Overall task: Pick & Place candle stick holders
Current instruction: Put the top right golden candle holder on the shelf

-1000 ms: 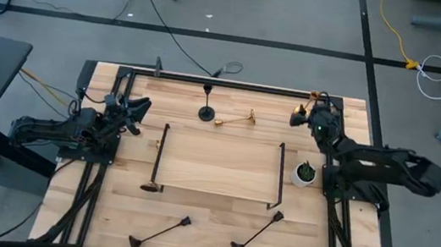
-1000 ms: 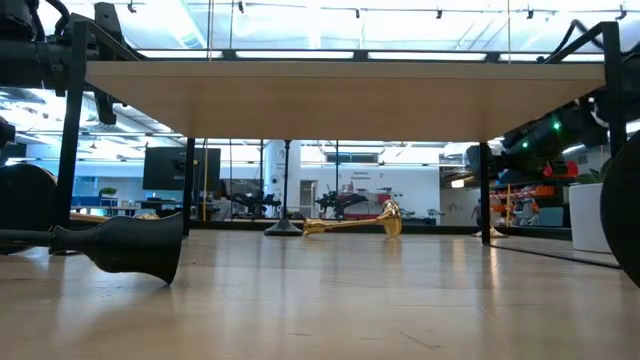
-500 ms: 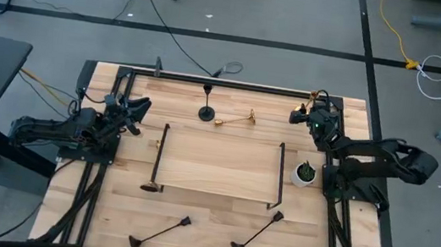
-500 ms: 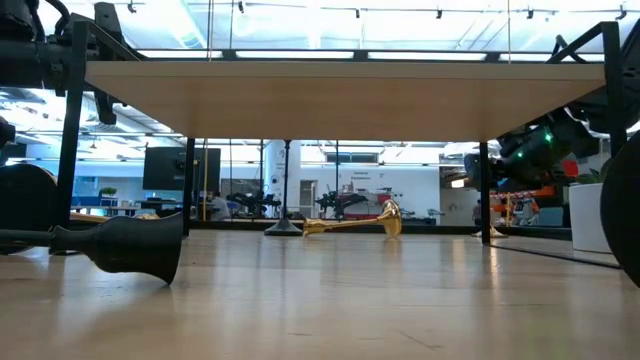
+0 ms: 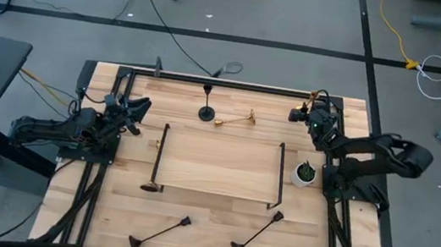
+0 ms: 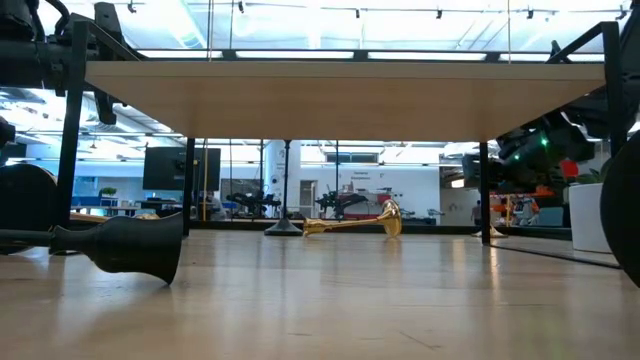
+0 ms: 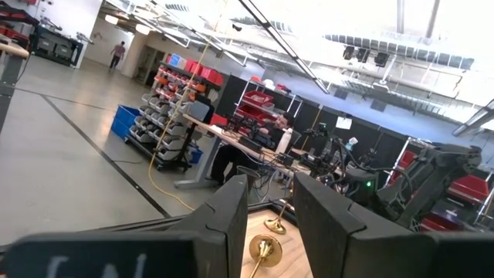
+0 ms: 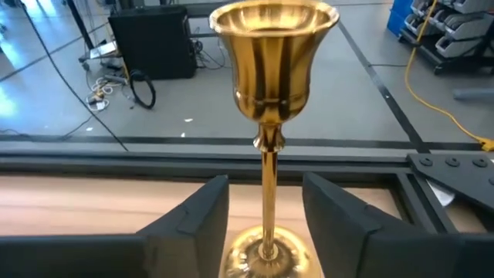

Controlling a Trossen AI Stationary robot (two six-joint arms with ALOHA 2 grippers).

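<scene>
Right gripper [image 8: 262, 224] sits at the table's far right corner, fingers spread either side of an upright gold candlestick's [image 8: 268, 100] stem, not yet clamped on it. Metal: stiff, slick, probably top-heavy; I'd grip low on the stem. Only the right wrist view shows that gap. Left gripper [image 7: 270, 224] idles at the left edge, open, empty. High view shows other candle stick holders [image 5: 161, 233] lying scattered.
</scene>
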